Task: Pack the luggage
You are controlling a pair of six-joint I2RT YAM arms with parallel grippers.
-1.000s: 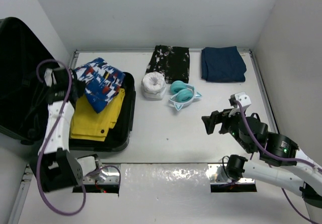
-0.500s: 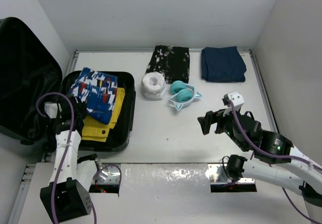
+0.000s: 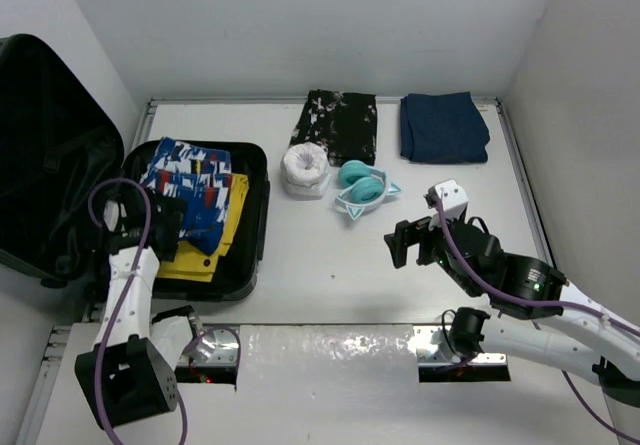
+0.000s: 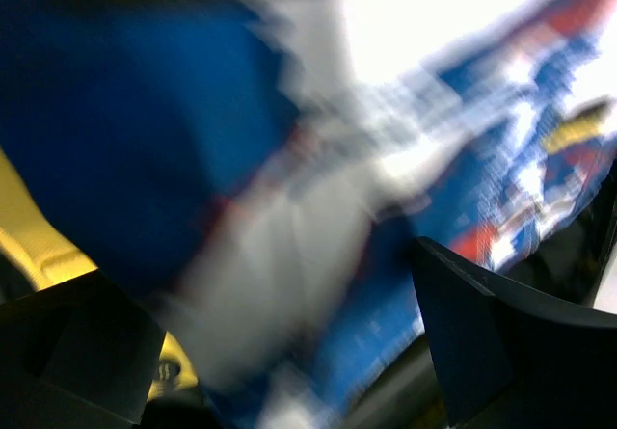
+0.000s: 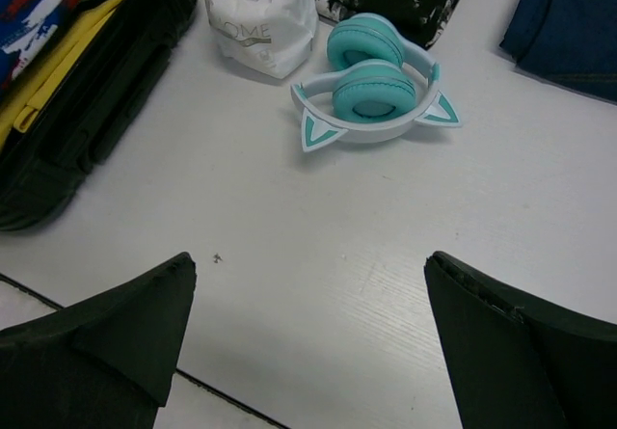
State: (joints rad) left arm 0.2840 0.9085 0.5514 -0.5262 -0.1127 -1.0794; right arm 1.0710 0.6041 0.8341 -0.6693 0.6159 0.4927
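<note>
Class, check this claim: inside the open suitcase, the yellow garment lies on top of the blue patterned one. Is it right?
No. Inside the open suitcase, the blue patterned garment lies on top of the yellow garment, as the top external view shows.

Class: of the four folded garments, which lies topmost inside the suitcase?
The blue-white-red patterned garment, atop the yellow one; the black-print garment and navy garment lie on the table.

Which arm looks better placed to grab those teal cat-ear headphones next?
Right. The right tool, open, faces the headphones across bare table. The left tool is over the clothes in the luggage, farther off.
</note>
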